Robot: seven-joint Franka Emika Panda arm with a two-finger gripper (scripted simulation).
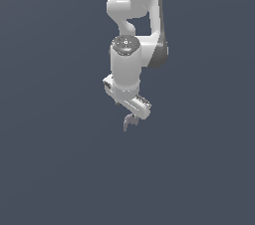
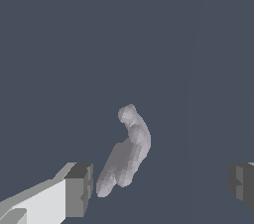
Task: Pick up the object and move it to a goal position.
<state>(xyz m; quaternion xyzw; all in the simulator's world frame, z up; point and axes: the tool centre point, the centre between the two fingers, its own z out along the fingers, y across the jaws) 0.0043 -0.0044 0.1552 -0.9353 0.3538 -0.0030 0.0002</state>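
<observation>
The object (image 2: 127, 149) is a small matte grey-mauve curved piece with short prongs at one end. In the wrist view it lies between my two dark fingertips, much closer to one pad (image 2: 79, 188) than to the other pad (image 2: 242, 184). My gripper (image 2: 161, 188) is open, with a wide gap between the fingers, and neither pad clearly touches the piece. In the exterior view the gripper (image 1: 132, 119) points down at mid-frame, and the object (image 1: 125, 126) shows as a tiny grey shape at its fingertips.
A plain dark blue-grey surface fills both views. The white arm (image 1: 127, 64) rises above the gripper toward the top of the exterior view. No other objects, containers or goal marker show.
</observation>
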